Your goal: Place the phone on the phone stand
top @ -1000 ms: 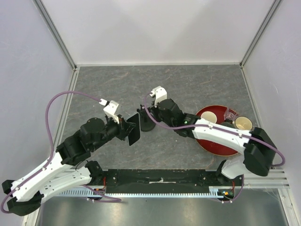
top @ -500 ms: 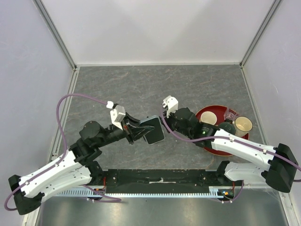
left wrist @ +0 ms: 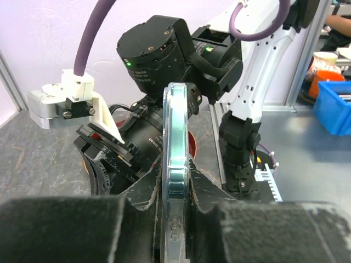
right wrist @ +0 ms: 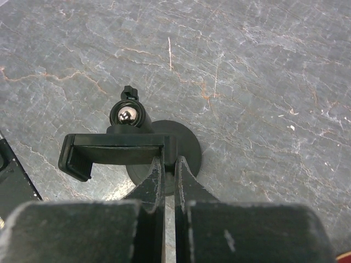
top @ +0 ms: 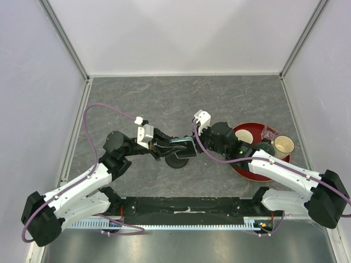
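The phone (top: 181, 147) is held edge-on in my left gripper (top: 171, 146), which is shut on it, just above the phone stand. In the left wrist view the phone (left wrist: 175, 137) stands on edge between my fingertips (left wrist: 176, 181). The phone stand's round disc base (top: 176, 161) sits on the grey table below the phone. In the right wrist view my right gripper (right wrist: 169, 161) is shut on one end of the stand's clamp holder (right wrist: 118, 149), with the disc base (right wrist: 189, 145) and a ball joint (right wrist: 127, 115) beyond. My right gripper (top: 195, 143) is clear of the phone.
A red plate (top: 258, 167) at the right holds a pale mug (top: 284, 143) and a dark cup (top: 264, 149). Grey walls close the table at the back and both sides. The arms' rail runs along the near edge (top: 186, 211).
My left gripper has carried the phone to the right and turned it over the stand. The stand and my right gripper have shifted nearer and rightwards, the two grippers now close together in the top view.
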